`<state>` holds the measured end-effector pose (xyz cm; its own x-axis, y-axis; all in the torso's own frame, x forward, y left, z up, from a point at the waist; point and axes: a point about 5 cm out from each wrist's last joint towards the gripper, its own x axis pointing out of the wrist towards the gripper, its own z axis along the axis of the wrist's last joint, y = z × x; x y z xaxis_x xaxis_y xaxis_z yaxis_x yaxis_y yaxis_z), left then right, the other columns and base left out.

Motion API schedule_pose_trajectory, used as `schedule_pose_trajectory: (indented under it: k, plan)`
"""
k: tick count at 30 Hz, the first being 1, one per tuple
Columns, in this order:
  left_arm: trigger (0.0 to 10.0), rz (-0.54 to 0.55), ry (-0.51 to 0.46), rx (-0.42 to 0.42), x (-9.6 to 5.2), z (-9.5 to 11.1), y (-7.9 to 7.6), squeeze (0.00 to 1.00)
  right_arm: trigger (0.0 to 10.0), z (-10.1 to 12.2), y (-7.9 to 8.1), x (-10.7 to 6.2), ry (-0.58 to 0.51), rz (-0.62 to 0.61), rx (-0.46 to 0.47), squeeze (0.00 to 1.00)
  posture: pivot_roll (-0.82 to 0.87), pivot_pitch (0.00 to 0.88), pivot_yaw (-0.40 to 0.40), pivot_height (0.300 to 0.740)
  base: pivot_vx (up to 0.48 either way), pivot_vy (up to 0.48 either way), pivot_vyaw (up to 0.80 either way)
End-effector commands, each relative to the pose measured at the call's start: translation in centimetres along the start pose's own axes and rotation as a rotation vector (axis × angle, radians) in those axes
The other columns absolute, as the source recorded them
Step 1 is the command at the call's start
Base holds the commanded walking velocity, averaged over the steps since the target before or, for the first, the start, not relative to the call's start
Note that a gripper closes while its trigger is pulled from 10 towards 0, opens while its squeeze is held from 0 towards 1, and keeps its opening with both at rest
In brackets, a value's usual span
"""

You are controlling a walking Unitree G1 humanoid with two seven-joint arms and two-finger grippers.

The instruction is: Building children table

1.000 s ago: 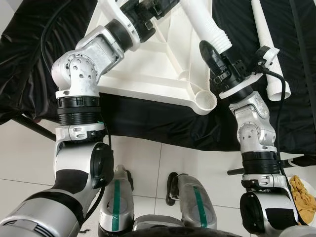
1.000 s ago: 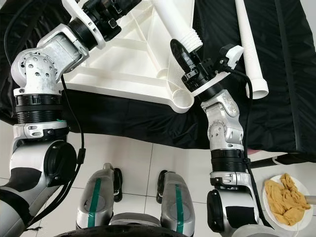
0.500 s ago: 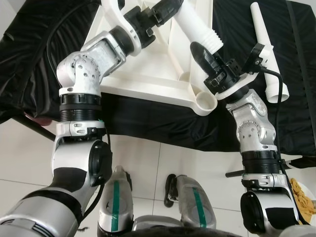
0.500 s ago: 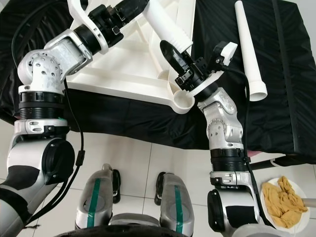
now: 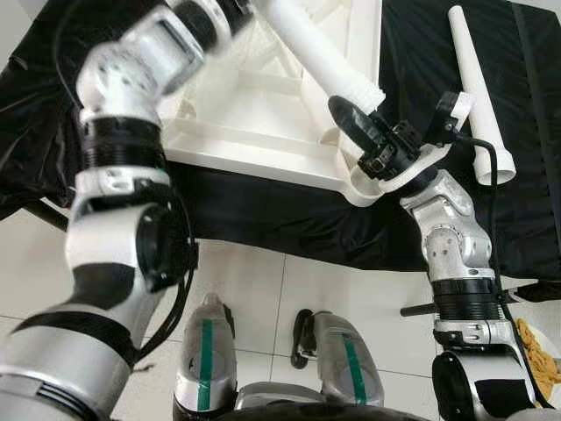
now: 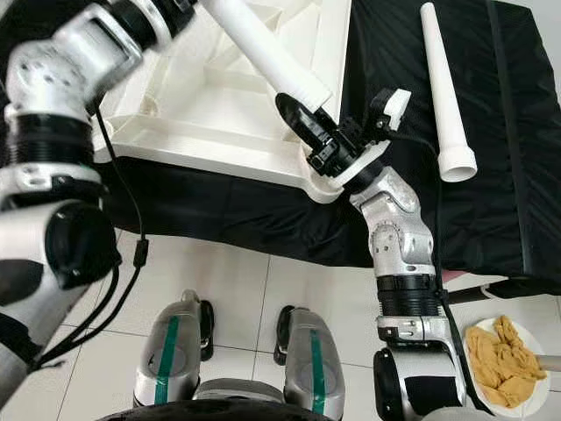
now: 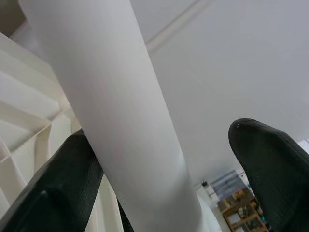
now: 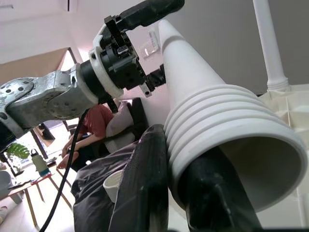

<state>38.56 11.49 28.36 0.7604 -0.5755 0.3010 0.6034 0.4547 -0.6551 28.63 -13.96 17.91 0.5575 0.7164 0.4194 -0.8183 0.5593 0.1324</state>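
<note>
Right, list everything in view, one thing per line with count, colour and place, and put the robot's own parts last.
Table top: one, white, upside down on the black cloth, ribs showing.
Held table leg: one, white, threaded end above the near corner socket.
Spare table leg: one, white, lying on the cloth, on the robot's right.
Black cloth: one, under the table parts.
Plate: one, white, on the floor at the right, holding yellow-brown pieces.
Floor: white tiles.
Person: one, red top, seated in the background of the right wrist view.
Left gripper: black fingers, around the held leg's shaft.
Right gripper: black fingers, at the leg's threaded end.
Robot's feet: two, silver with green stripes.
</note>
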Motion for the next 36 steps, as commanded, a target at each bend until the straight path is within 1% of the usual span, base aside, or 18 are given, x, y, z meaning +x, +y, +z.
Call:
schedule_pose_trajectory:
  k: [1,6,7,8,9,10,25,26,27,28,36]
  plan:
    - [10.0,0.011,-0.022,-0.027,0.2,0.6,0.0,0.00,10.0,0.1,0.1,-0.3,0.004,0.007,0.005,0.00,0.05,0.058,-0.022,0.740,0.000,0.000,0.00]
    - [10.0,0.004,-0.046,-0.033,0.4,1.3,-0.3,0.00,10.0,0.0,0.1,-0.5,0.008,-0.001,0.001,0.00,0.05,0.060,-0.017,0.740,0.000,0.000,0.00]
    - [9.3,-0.006,-0.051,-0.028,0.5,1.5,-0.6,0.00,10.0,0.0,0.2,-0.5,0.011,-0.003,0.001,0.00,0.05,0.062,-0.016,0.740,0.000,0.000,0.00]
    - [9.3,-0.006,-0.051,-0.028,0.5,1.5,-0.6,0.00,10.0,0.0,0.2,-0.5,0.011,-0.003,0.001,0.00,0.05,0.062,-0.016,0.740,0.000,0.000,0.00]
    - [4.4,-0.015,-0.055,-0.027,0.5,1.5,-0.8,0.00,10.0,0.0,0.2,-0.5,0.013,-0.005,0.001,0.00,0.05,0.062,-0.016,0.740,0.000,0.000,0.00]
    - [0.0,-0.020,-0.055,-0.025,0.7,1.5,-0.9,0.00,10.0,0.0,0.2,-0.6,0.018,-0.005,0.000,0.00,0.05,0.065,-0.015,0.740,0.000,0.000,0.00]
    - [0.0,-0.041,-0.039,-0.024,1.1,1.3,-1.4,0.00,10.0,-0.1,0.3,-0.5,0.045,0.011,-0.005,0.00,0.06,0.079,-0.013,0.740,0.000,0.000,0.00]
    - [0.0,-0.034,-0.035,-0.027,1.2,1.3,-1.3,0.00,10.0,-0.1,0.3,-0.5,0.051,0.016,-0.001,0.16,0.06,0.080,-0.013,0.740,0.000,0.000,0.00]
    - [0.0,-0.034,-0.035,-0.027,1.2,1.3,-1.3,0.00,10.0,-0.1,0.3,-0.5,0.051,0.016,-0.001,0.16,0.06,0.080,-0.013,0.740,0.000,0.000,0.00]
    - [10.0,-0.018,-0.023,-0.022,1.3,1.3,-1.2,0.00,10.0,-0.2,0.3,-0.5,0.057,0.019,0.004,1.00,0.06,0.085,-0.012,0.740,0.000,0.000,0.00]
    - [10.0,0.016,-0.023,-0.063,1.2,1.7,-0.7,0.00,10.0,-0.4,0.3,-1.1,0.075,0.031,0.023,1.00,0.06,0.091,-0.013,0.740,0.000,0.000,0.00]
